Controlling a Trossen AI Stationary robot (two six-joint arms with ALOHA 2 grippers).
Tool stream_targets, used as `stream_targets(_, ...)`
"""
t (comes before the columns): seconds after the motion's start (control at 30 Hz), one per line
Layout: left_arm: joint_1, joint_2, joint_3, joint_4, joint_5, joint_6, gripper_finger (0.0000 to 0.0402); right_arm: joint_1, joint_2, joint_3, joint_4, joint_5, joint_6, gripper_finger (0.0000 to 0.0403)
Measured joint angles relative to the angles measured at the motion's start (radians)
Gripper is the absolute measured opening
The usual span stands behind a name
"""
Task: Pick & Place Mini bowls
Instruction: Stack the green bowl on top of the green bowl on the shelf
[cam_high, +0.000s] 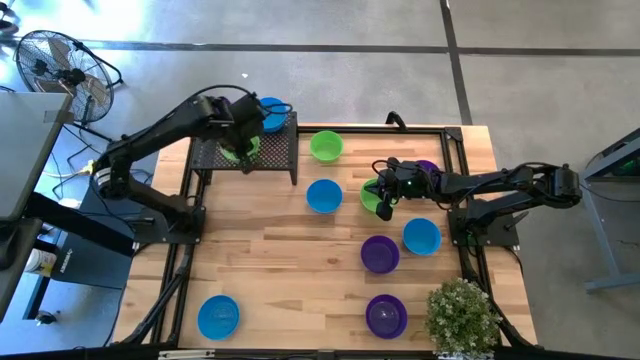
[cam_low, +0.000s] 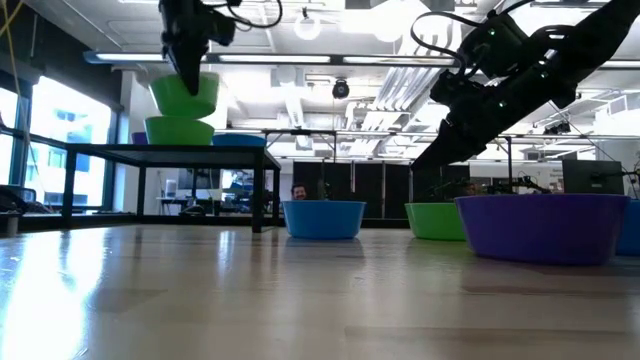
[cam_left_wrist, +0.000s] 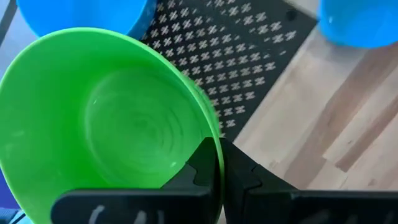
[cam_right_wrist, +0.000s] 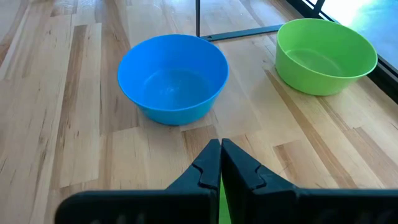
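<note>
the wooden table (cam_high: 270, 250) is carrying nearly everything, with the black mesh rack (cam_high: 275, 150) standing at its far left corner, apparently serving as the drop-off shelf for the mini bowls. the left gripper (cam_high: 243, 143) is hanging over that rack with its fingers pinching the rim of a green bowl (cam_left_wrist: 106, 124), which is hovering just above another green bowl (cam_low: 180, 130) already sitting on the rack, so stacking by colour looks intended. a blue bowl (cam_high: 273, 108) is also resting on the rack. the right gripper (cam_high: 385, 200) is reaching in over the table's right side, shut and empty, holding still above a green bowl (cam_high: 370, 198) on the table. counting bowls in the high view: 4 blue, 4 green, 3 purple, 1 half hidden behind the right arm. 1 potted plant (cam_high: 462, 315) is sitting at the near right corner.
</note>
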Motion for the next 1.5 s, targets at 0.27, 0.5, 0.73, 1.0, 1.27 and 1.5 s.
stream_targets(0.27,0.002,0.039,-0.03,0.01,-0.002,0.021,0.0,0.0,0.0,0.0,-0.004,0.0,0.0,0.0001)
stream_targets(0.5,0.003,0.04,-0.112,0.04,-0.027,0.022,0.0,0.0,0.0,0.0,-0.017,-0.001,0.0,0.0002)
stream_targets(0.73,0.003,0.039,-0.13,0.07,-0.027,0.039,0.0001,0.0,0.0,0.0,-0.017,-0.003,0.0,0.0002)
stream_targets(1.0,0.003,0.039,-0.13,0.083,-0.028,0.039,0.0039,0.0,0.0,0.0,-0.016,-0.003,0.0,0.0002)
stream_targets(1.27,0.003,0.039,-0.13,0.073,-0.032,0.039,0.0063,0.0,0.0,0.0,-0.016,-0.003,0.0,0.0002)
stream_targets(1.5,0.002,0.039,-0.13,0.056,-0.031,0.045,0.0106,0.0,0.0,0.0,-0.016,-0.003,-0.002,0.0001)
